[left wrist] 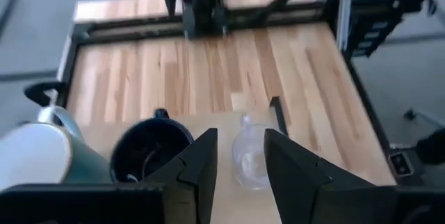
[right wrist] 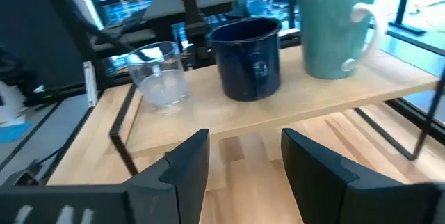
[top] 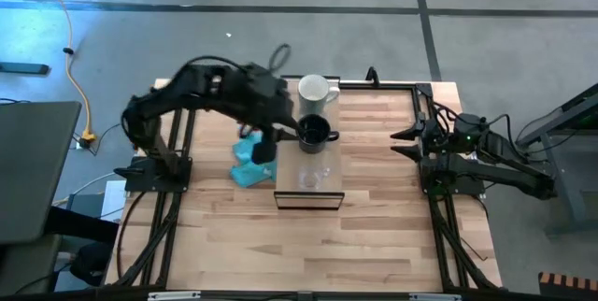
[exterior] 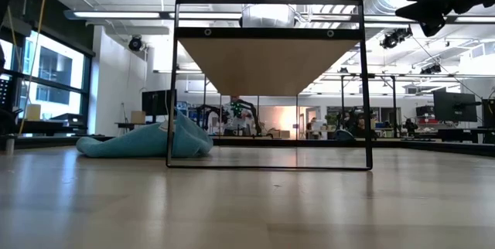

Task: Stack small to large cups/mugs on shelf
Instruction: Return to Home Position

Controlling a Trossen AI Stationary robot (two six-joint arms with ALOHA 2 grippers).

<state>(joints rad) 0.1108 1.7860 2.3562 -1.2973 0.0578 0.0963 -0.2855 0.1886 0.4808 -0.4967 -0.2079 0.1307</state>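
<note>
On the shelf [top: 327, 198] stand three vessels in a row: the white mug [top: 316, 89] at the far end, the black mug [top: 315, 133] in the middle and the clear glass cup [top: 311, 178] at the near end. Each rests on its base. My left gripper [left wrist: 240, 140] hovers open above the shelf's left side, near the black mug [left wrist: 149, 154], slanting down. The glass cup [left wrist: 249, 156] shows beyond the gap between its fingers. My right gripper [right wrist: 245, 140] waits open at the table's right side, facing the shelf [right wrist: 292, 102].
A teal cloth [top: 250, 163] lies on the table left of the shelf, under my left arm. The shelf stands on a thin black frame [exterior: 267, 164]. Bare slatted tabletop [top: 308, 250] stretches from the shelf to the table's near edge.
</note>
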